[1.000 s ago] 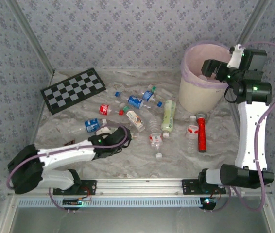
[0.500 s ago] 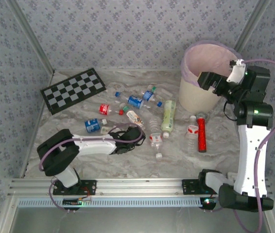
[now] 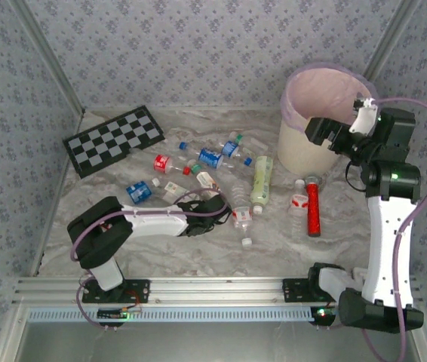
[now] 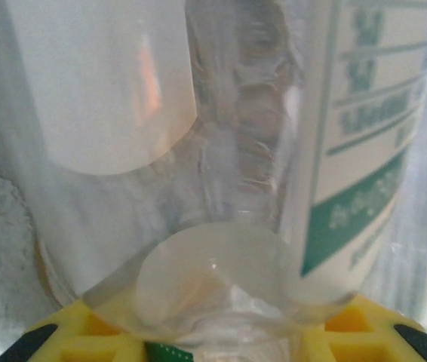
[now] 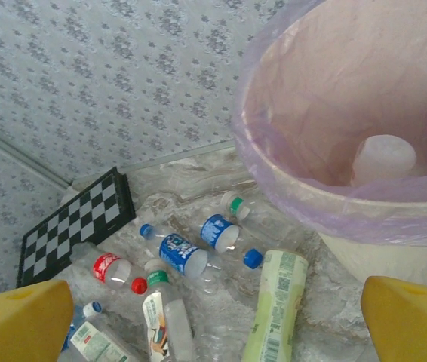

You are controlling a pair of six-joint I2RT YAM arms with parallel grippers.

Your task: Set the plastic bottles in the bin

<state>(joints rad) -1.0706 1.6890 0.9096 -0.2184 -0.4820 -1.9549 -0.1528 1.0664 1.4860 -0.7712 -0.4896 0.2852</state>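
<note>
Grey flower-patterned walls [image 3: 198, 53] enclose a marbled tabletop [image 3: 198, 258]: a checkerboard [image 3: 115, 139] lies at left, and the plastic bottles [image 3: 210, 158] are strewn across the middle. There the left gripper [image 3: 215, 205] has a clear bottle [image 4: 236, 151] deep between its jaws, though whether they have clamped it cannot be told. At right, the right gripper [image 3: 317, 130] hangs spread wide and empty at the rim of the pink-lined bin [image 3: 300, 154], one pale bottle [image 5: 383, 157] inside.

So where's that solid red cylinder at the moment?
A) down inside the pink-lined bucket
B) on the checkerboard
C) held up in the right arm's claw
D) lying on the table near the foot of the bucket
D: the red cylinder lies flat on the table, its far end close to the foot of the bin.
</note>
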